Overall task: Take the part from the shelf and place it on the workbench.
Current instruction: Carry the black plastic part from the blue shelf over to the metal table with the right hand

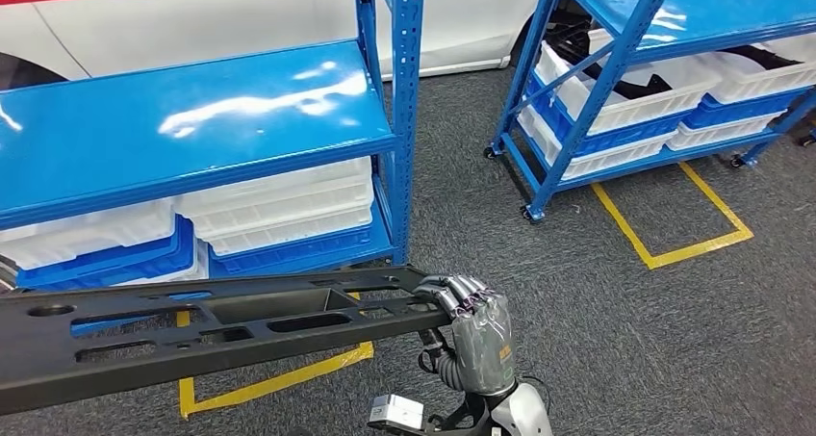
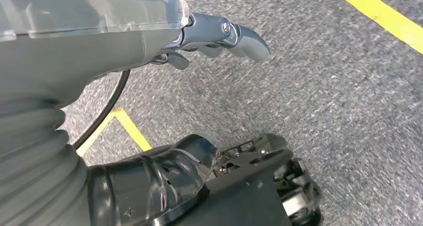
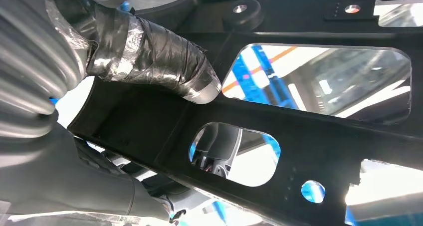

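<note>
The part (image 1: 192, 330) is a long black flat frame with several cut-out holes, lying level across the lower left of the head view, in front of the blue shelf (image 1: 192, 118). My right hand (image 1: 478, 328) grips its right end, fingers curled over the top edge. In the right wrist view the taped thumb (image 3: 159, 59) presses against the part (image 3: 319, 126), with the shelves showing through the holes. In the left wrist view my left hand (image 2: 149, 111) hangs over the grey carpet, fingers (image 2: 234, 34) and thumb (image 2: 164, 176) apart with nothing between them.
White and blue bins (image 1: 279, 215) fill the lower level of the near shelf. A second blue rack (image 1: 664, 32) with white bins stands at the back right. Yellow tape lines (image 1: 674, 224) mark the grey carpet. A white car body (image 1: 192, 3) stands behind the shelves.
</note>
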